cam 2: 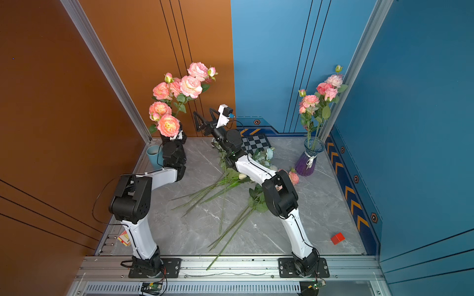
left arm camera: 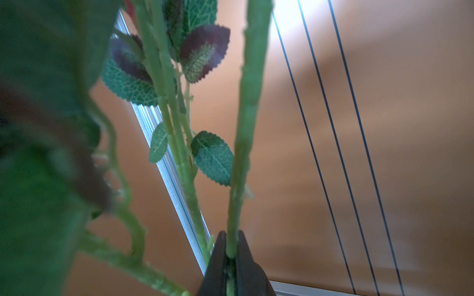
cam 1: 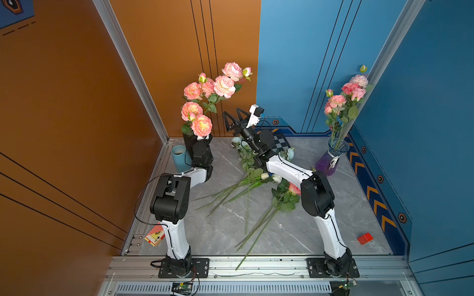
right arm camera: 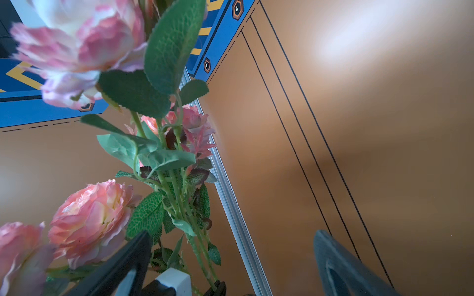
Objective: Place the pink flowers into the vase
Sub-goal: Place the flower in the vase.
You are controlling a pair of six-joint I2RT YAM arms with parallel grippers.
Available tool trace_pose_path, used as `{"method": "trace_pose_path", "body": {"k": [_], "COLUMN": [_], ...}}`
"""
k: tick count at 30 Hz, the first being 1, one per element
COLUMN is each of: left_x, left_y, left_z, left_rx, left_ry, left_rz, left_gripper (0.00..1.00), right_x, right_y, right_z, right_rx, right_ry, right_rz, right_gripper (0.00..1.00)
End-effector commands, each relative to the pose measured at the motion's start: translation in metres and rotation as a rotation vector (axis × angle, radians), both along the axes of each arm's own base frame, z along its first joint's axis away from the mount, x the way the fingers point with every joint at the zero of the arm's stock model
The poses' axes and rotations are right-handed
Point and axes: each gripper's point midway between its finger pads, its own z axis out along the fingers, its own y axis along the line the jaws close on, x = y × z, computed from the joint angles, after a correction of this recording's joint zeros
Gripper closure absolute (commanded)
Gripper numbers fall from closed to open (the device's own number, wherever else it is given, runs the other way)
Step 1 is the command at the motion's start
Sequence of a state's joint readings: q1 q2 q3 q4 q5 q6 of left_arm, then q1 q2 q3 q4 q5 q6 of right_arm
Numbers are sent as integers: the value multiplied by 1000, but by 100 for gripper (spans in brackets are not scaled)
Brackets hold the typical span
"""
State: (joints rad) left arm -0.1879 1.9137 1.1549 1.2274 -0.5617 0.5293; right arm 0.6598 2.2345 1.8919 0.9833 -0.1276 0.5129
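My left gripper point(left arm camera: 232, 246) is shut on a green stem point(left arm camera: 246, 128) and holds its pink flowers point(cam 1: 210, 89) upright at the back left corner, seen in both top views point(cam 2: 179, 87). My right gripper point(cam 1: 233, 112) hangs open and empty just right of those flowers, its fingers point(right arm camera: 136, 246) wide apart beside the blooms point(right arm camera: 89, 220). The purple-tinted glass vase point(cam 1: 331, 159) stands at the back right with several pink flowers point(cam 1: 346, 94) in it. Another pink flower point(cam 1: 294, 189) lies on the table, partly hidden under my right arm.
White roses point(cam 1: 269, 176) and pale blue sprays point(cam 1: 237, 142) lie mid-table with long stems fanned toward the front rail. A blue cup point(cam 1: 178, 157) stands behind my left arm. A red block point(cam 1: 365, 238) sits front right, a checkerboard point(cam 1: 282, 144) at the back.
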Motion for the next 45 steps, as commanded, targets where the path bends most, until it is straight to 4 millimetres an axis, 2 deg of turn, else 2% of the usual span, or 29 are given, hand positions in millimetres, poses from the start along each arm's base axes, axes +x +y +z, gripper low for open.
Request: {"method": "trace_pose_path", "body": {"k": [1, 7, 8, 18, 45], "left_x": [0, 3, 4, 5, 18], "left_y": [12, 18, 20, 38, 20], "left_z": [9, 2, 0, -11, -37], "left_rx": [-39, -55, -59, -99, -137], "left_ry": [-20, -10, -6, 9, 65], "left_rz": [36, 41, 45, 59, -8], "left_gripper": [100, 100, 100, 100, 100], "right_x": [-18, -18, -15, -15, -14], "right_y": [-18, -23, -21, -20, -23], "right_z": [31, 24, 11, 0, -10], "right_rx": [73, 79, 66, 64, 63], "right_ry": [-62, -48, -25, -3, 11], "right_rz": [12, 14, 15, 26, 31], "right_gripper": [0, 0, 0, 0, 0]}}
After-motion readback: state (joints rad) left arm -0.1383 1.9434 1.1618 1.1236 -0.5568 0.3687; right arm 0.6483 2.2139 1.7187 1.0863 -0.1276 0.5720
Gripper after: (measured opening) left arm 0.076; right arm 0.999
